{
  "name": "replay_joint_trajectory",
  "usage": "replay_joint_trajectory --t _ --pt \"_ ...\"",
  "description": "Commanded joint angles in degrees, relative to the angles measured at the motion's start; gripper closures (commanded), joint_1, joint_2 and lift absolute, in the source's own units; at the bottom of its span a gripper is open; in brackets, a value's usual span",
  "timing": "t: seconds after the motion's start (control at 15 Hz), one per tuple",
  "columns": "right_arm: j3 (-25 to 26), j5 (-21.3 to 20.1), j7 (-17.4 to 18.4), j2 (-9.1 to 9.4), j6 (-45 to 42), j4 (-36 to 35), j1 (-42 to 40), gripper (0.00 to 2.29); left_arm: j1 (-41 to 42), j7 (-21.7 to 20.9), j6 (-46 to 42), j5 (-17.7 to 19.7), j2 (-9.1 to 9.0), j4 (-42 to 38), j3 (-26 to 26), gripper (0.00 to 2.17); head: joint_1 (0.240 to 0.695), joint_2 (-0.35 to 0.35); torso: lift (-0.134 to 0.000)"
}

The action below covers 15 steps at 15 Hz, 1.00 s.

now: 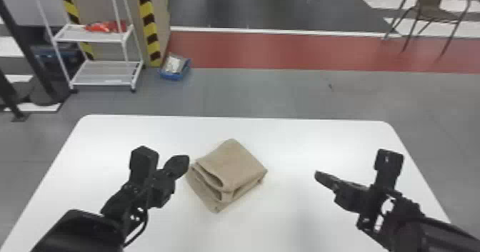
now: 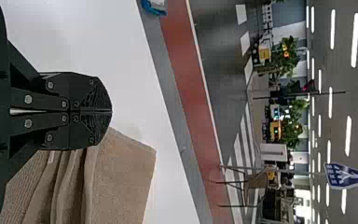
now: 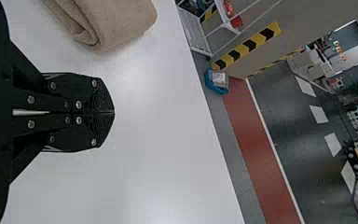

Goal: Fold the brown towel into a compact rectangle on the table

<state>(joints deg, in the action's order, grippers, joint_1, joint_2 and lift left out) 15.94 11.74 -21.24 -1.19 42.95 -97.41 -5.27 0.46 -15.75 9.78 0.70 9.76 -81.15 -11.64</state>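
Head view: brown towel [image 1: 237, 160], one, folded into a thick layered packet near the middle of the white table [image 1: 303, 140], set askew, a lower flap jutting past the upper folds, though the inner layers are hard to count. Left gripper [image 2: 111, 111] and right gripper [image 3: 113, 112], a pair, one on either side, both with fingers pressed together, empty. Step: apparently final tidying; next move, if any, a light press or tuck of the flap.
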Motion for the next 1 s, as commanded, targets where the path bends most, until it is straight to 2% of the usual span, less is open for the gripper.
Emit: replay_joint_trajectory --t 0.0,0.2,0.33,0.6,0.93 --pt "1.4 -1.1 -0.6 -0.48 -3.3 -5.8 -6.3 1.42 -3.1 0.5 -0.1 0.3 -0.7 5.1 -3.6 1.63 0.695 -0.133 0.0" --pt "2.3 -0.9 -2.4 -0.3 -9.8 -9.2 -13.2 1.42 -8.0 3.4 -8.4 -0.8 -1.93 15.0 -7.1 1.63 0.695 -0.19 0.0" --pt "3.8 -0.1 -4.2 -0.12 -11.4 -10.0 -14.8 1.42 -10.0 3.6 -10.5 -0.8 -2.29 18.5 -7.0 1.63 0.695 -0.221 0.0" --pt "5.3 2.4 -7.2 0.23 -11.5 -13.8 -19.1 1.42 -13.0 4.1 -10.9 -3.9 -2.37 22.8 -7.2 1.63 0.695 -0.23 0.0" --pt "5.2 4.0 -9.5 1.11 -12.1 -16.6 -21.8 1.42 -14.6 5.7 -11.6 -7.4 -2.37 26.2 -8.7 1.63 0.695 -0.204 0.0"
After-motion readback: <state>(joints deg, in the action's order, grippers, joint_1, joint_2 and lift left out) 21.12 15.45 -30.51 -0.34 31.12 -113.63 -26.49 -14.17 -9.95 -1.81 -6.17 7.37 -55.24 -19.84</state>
